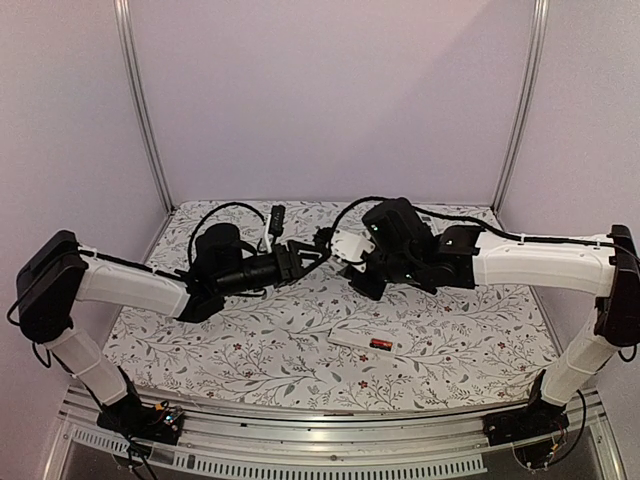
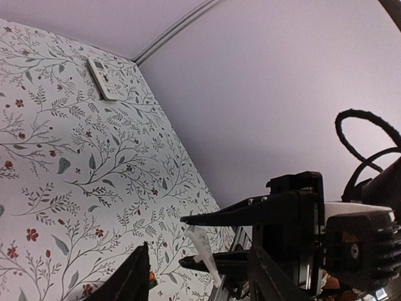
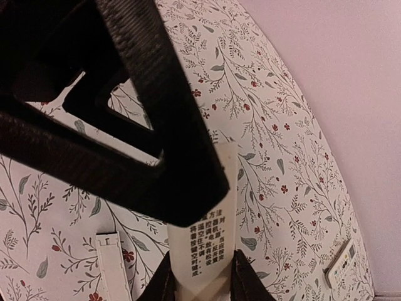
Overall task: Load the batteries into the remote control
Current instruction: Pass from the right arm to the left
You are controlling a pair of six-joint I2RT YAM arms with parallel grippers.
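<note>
The right gripper (image 3: 203,283) is closed on a thin white printed piece, lifted above the counter (image 1: 200,340). The left gripper (image 1: 308,255), just beside it, has its jaws partly apart; whether it holds anything I cannot tell. One battery (image 1: 381,343) lies on the counter below the right gripper, so loading seems unfinished.

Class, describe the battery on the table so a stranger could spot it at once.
On the floral-patterned tablecloth, look at the near half, right of centre. A flat white plastic piece lies there, with the tiny red and black cylindrical battery at its right end. Its bright red stands out against white.
</note>
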